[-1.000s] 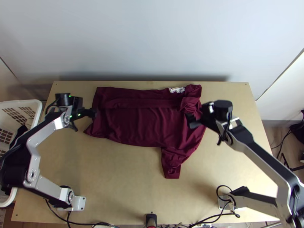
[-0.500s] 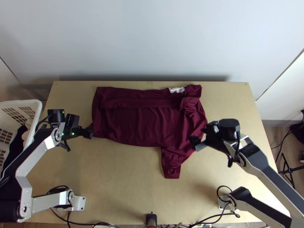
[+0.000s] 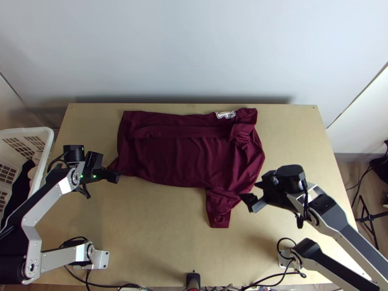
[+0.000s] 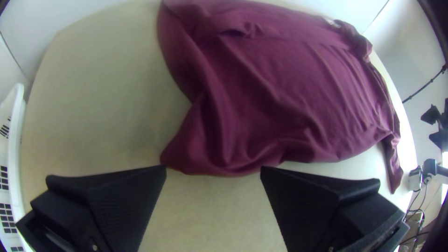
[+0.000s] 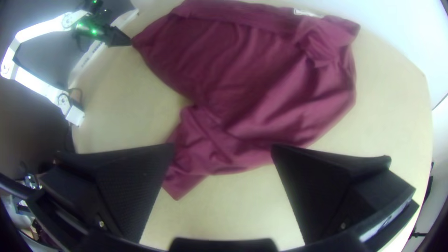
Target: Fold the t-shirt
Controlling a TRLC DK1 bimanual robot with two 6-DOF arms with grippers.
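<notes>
The maroon t-shirt [image 3: 179, 155] lies on the table with its far part folded over in a long band; one sleeve [image 3: 219, 216] points toward the near edge, and cloth is bunched at the far right. My left gripper [image 3: 114, 173] is at the shirt's near left corner. In the left wrist view, my left gripper [image 4: 213, 170] stands open, with that corner [image 4: 186, 154] just beyond its fingers. My right gripper [image 3: 247, 198] is beside the shirt's near right edge, right of the sleeve. In the right wrist view, the open right gripper [image 5: 224, 149] has shirt cloth [image 5: 224, 140] beyond its spread fingers.
A white laundry basket [image 3: 46, 150] with dark cloth in it stands at the left side of the wooden table [image 3: 160, 233]. A wall rises behind the far edge. Cables run along the near edge between the arm bases.
Both grippers have come toward the near edge, the left one down to the shirt's near left corner, the right one down along its right side. The shirt looks the same.
</notes>
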